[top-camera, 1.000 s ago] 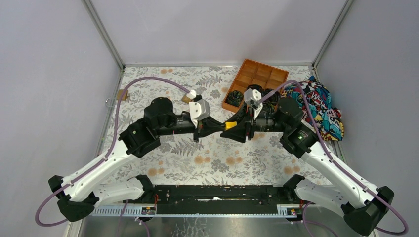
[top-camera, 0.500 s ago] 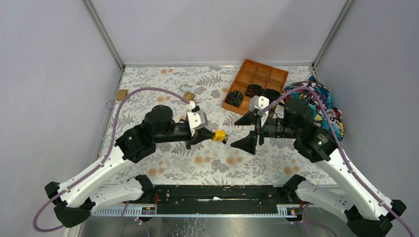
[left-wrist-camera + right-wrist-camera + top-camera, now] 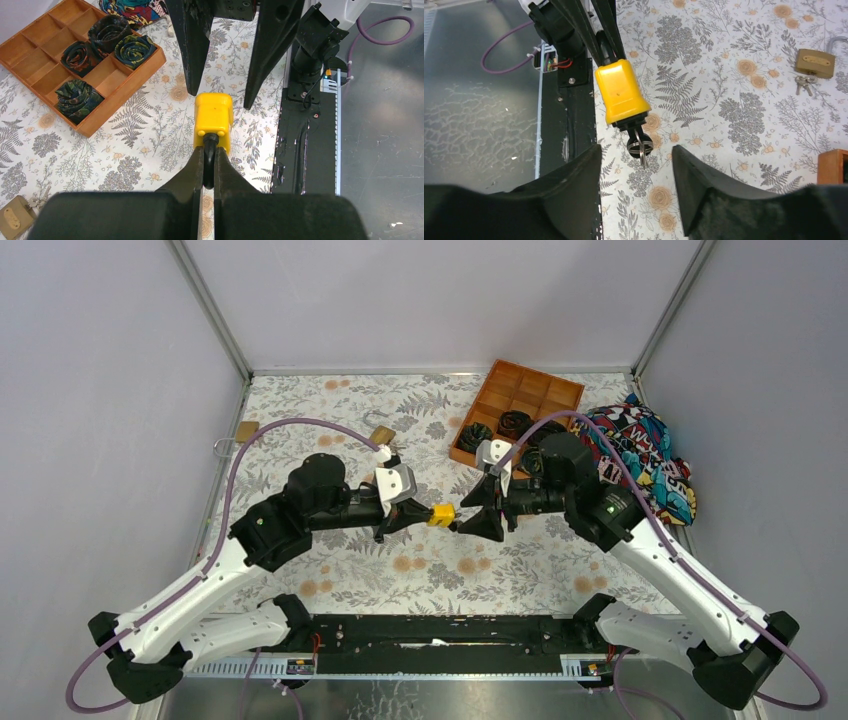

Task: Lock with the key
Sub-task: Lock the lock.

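A yellow padlock (image 3: 441, 515) hangs in the air over the middle of the table. My left gripper (image 3: 420, 516) is shut on its black shackle (image 3: 210, 145), with the yellow body (image 3: 213, 120) sticking out past the fingertips. A key (image 3: 640, 145) with a small key ring sits in the keyhole at the padlock's far end (image 3: 621, 97). My right gripper (image 3: 636, 150) faces that end and stands open. Its fingertips lie on either side of the key ring and touch nothing. In the left wrist view its two black fingers (image 3: 192, 45) flank the padlock's end.
A wooden tray (image 3: 555, 390) with several rolled dark ties stands at the back right, beside a colourful cloth (image 3: 645, 465). A brass padlock (image 3: 383, 434) with keys (image 3: 805, 82) lies behind the left gripper. Another brass padlock (image 3: 245, 430) lies at the table's left edge.
My right gripper drew back from the padlock and opened wide, then came in again with its jaws narrower around the key. My left gripper has kept its hold and shifted a little.
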`<action>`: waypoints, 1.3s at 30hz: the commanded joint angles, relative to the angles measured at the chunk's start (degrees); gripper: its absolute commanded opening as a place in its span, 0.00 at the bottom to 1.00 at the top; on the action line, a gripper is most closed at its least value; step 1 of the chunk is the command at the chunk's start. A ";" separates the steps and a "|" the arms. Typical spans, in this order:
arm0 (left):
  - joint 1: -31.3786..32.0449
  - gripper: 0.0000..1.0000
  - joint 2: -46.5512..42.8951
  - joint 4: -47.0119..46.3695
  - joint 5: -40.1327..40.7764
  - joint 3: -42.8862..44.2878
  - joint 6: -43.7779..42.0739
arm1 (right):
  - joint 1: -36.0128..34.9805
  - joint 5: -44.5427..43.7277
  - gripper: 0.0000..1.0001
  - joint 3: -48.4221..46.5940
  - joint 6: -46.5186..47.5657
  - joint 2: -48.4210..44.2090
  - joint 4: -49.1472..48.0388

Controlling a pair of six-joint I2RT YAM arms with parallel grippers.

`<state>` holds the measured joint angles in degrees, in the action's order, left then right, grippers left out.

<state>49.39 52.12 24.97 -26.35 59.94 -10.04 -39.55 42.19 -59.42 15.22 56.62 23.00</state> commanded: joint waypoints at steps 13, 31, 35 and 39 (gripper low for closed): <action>-0.49 0.00 0.50 -4.53 -2.06 0.96 -0.59 | -1.33 3.22 0.35 -0.67 1.39 2.18 -4.88; -0.62 0.00 0.42 -1.90 -1.44 1.97 -2.92 | -2.03 -2.25 0.00 0.30 6.05 1.54 0.24; -1.44 0.00 0.34 0.72 -1.11 3.29 -5.35 | -1.96 -6.83 0.00 0.92 8.89 1.22 2.95; -2.89 0.00 0.19 3.44 -1.34 4.63 -7.59 | -0.69 -10.64 0.00 3.86 11.05 0.29 3.92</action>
<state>48.14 53.71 27.29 -28.08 60.45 -14.76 -42.06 41.87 -58.46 23.53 58.30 22.50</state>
